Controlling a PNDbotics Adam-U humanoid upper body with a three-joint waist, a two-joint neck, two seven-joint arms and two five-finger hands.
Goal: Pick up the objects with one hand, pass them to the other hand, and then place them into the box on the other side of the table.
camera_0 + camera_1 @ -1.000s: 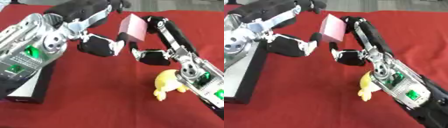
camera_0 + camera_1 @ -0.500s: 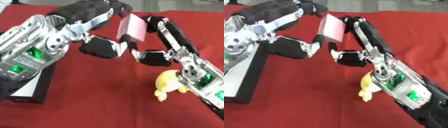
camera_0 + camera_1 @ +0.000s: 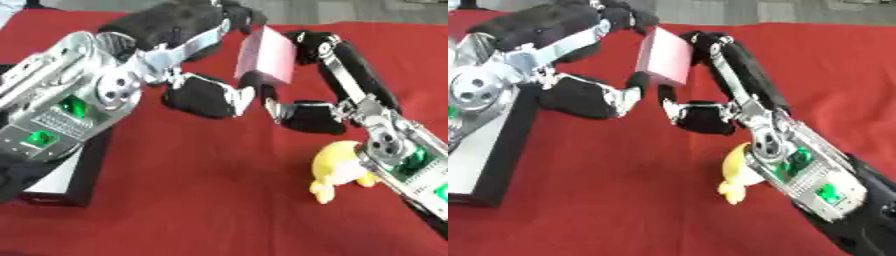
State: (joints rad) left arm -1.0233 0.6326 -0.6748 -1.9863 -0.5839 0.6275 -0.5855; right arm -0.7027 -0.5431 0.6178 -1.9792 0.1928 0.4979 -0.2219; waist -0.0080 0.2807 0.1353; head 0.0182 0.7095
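Observation:
A pink block (image 3: 265, 55) is held in the air above the red table (image 3: 201, 200), between both hands. My right hand (image 3: 337, 60) grips it from the right, fingers over its top right edge and thumb under its bottom. My left hand (image 3: 179, 27) comes in from the left. Its fingers curl onto the block's top left corner and its thumb (image 3: 623, 92) touches the lower left edge. A yellow toy (image 3: 339, 169) lies on the cloth beside my right forearm. The black box (image 3: 496, 150) with a pale inside sits at the left edge, partly hidden under my left arm.
My right forearm (image 3: 807, 175) crosses the lower right corner and passes above the yellow toy. Red cloth stretches across the front and middle of the table. The table's far edge runs along the top of the views.
My left hand has stayed close to the pink block, and its fingers and thumb now touch it. My right hand and the block have stayed where they were.

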